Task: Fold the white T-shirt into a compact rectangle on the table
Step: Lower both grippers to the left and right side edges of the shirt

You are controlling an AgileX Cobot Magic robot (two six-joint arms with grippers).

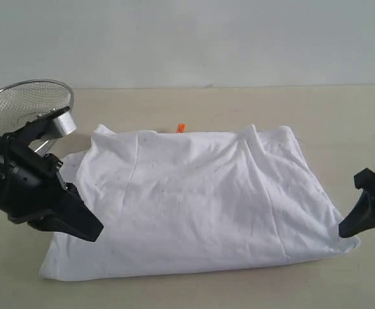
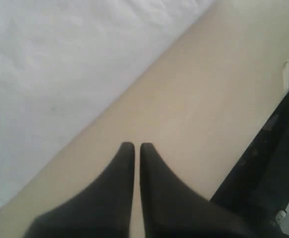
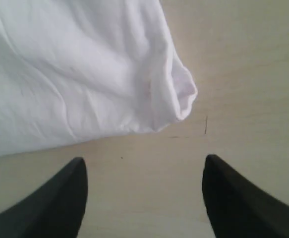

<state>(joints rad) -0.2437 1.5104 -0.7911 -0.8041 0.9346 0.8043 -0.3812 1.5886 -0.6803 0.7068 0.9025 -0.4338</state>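
The white short-sleeved cotton T-shirt (image 1: pixel 193 199) lay folded in a wrinkled, roughly four-sided shape at the middle of the broad pale beige tabletop (image 1: pixel 193 106). Its small orange neck tag (image 1: pixel 181 128) poked out at twelve o'clock of the cloth.

My left gripper (image 1: pixel 92 230) sat at eight o'clock of the shirt, against its left edge. The jaws were pressed together with only a sliver between them and nothing in them. From the wrist, that left gripper (image 2: pixel 134 146) hung over bare table, with the shirt's straight edge running just beside it.

My right gripper (image 1: pixel 367 235) stood at four o'clock, just off the lower right corner, jaws spread wide and empty. From its wrist, the right gripper (image 3: pixel 144 163) faced the rolled corner, near but apart.

A round wire-mesh strainer (image 1: pixel 26 106) crowded ten o'clock, behind my left arm. I had bare table at twelve, two and three o'clock, and only a thin strip at six.
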